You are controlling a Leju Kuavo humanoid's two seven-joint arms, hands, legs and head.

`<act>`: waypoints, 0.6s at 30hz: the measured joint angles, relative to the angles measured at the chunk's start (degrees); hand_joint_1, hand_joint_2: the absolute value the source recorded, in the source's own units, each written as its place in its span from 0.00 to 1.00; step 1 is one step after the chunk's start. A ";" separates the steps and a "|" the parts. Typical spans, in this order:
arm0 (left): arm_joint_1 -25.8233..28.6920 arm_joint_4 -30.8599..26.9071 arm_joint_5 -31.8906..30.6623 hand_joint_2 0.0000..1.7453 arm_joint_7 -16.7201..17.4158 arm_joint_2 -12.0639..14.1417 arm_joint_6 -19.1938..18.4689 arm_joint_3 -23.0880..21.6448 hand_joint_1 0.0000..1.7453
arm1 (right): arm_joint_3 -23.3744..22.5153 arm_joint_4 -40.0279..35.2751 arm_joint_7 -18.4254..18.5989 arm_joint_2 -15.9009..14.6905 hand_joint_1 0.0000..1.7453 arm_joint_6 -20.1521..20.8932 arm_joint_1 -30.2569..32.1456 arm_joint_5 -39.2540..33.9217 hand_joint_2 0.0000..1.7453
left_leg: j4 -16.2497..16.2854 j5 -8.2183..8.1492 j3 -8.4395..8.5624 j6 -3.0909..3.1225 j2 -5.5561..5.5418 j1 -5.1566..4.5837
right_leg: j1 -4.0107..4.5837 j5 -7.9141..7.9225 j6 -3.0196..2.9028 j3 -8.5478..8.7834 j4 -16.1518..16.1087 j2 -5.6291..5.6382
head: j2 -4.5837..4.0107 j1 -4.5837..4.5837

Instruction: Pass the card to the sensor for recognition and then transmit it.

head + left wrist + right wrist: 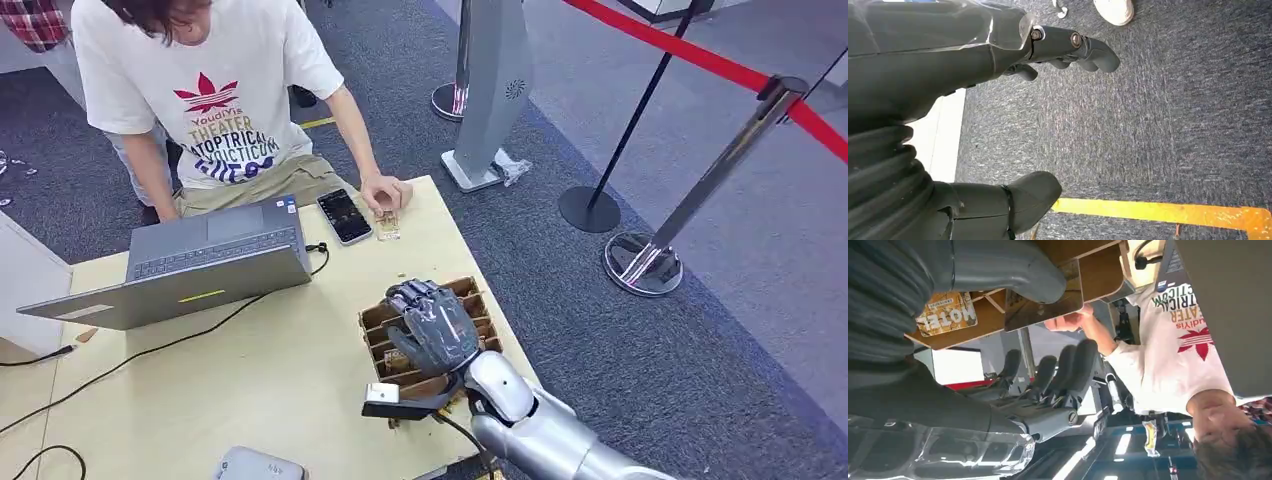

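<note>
Head view shows the right hand (432, 322), fingers apart and holding nothing, over the slotted cardboard box (378, 318) on the counter (290, 390), where the card (946, 313) lies: thin, stiff, light, likely slippery, best pinched by its edge.

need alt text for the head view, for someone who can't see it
The robot's right hand hovers, fingers spread, over a slotted wooden card holder on a pale table. Across it, a person rests a hand beside a phone and open laptop.
</note>
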 joint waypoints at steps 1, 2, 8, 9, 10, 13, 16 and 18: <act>-0.01 -0.02 0.00 1.00 -0.02 0.00 0.07 0.04 0.00 | -0.04 0.00 -0.02 0.00 0.53 0.02 -0.01 0.00 1.00 | 0.00 0.00 0.00 0.00 0.00 0.00 | 0.00 0.00 0.00 0.00 0.00 0.00 | 0.00 -0.02; -0.02 0.00 0.02 1.00 -0.02 0.00 0.09 0.11 0.00 | -0.11 0.04 -0.02 0.00 0.56 0.07 -0.03 0.00 1.00 | 0.00 0.00 0.00 0.00 0.00 0.00 | 0.00 0.00 0.00 0.00 0.00 0.00 | 0.00 0.00; -0.03 0.00 0.17 1.00 -0.07 0.00 0.31 0.79 0.00 | -0.24 0.57 -0.20 0.00 0.55 0.46 -0.43 0.04 1.00 | 0.00 0.00 -0.01 0.00 0.00 0.00 | 0.00 0.00 0.00 0.00 0.00 0.00 | 0.00 0.00; -0.03 0.00 0.20 1.00 -0.09 0.00 0.35 0.85 0.00 | -0.24 0.68 -0.20 0.00 0.55 0.50 -0.55 0.07 1.00 | 0.00 0.00 -0.01 0.00 0.00 0.00 | 0.00 0.00 0.00 0.00 0.00 0.00 | 0.00 0.00; -0.03 0.00 0.22 1.00 -0.11 0.00 0.39 0.87 0.00 | -0.24 0.79 -0.22 0.00 0.55 0.68 -0.69 0.07 1.00 | 0.00 0.00 -0.01 0.00 0.00 0.00 | 0.00 0.00 0.00 0.00 0.00 0.00 | 0.00 0.00; -0.03 0.00 0.35 1.00 -0.20 0.00 0.48 0.94 0.00 | -0.24 1.01 -0.28 0.00 0.55 1.01 -0.93 0.07 1.00 | 0.00 0.00 -0.01 0.00 -0.01 0.00 | 0.00 0.00 0.00 0.00 0.00 -0.01 | 0.00 0.00; -0.05 0.00 0.41 1.00 -0.35 0.00 0.59 1.11 0.00 | -0.24 1.27 -0.35 0.00 0.54 1.25 -1.14 0.07 1.00 | 0.00 0.00 -0.01 0.00 0.00 0.00 | 0.00 0.00 0.00 0.00 0.00 0.00 | 0.00 -0.02; -0.04 0.00 0.44 1.00 -0.57 0.00 0.70 1.31 0.00 | -0.22 1.53 -0.35 0.02 0.53 1.29 -1.25 0.09 1.00 | 0.00 0.00 -0.01 0.00 -0.01 0.00 | 0.00 0.00 0.00 0.00 0.00 -0.01 | 0.00 -0.02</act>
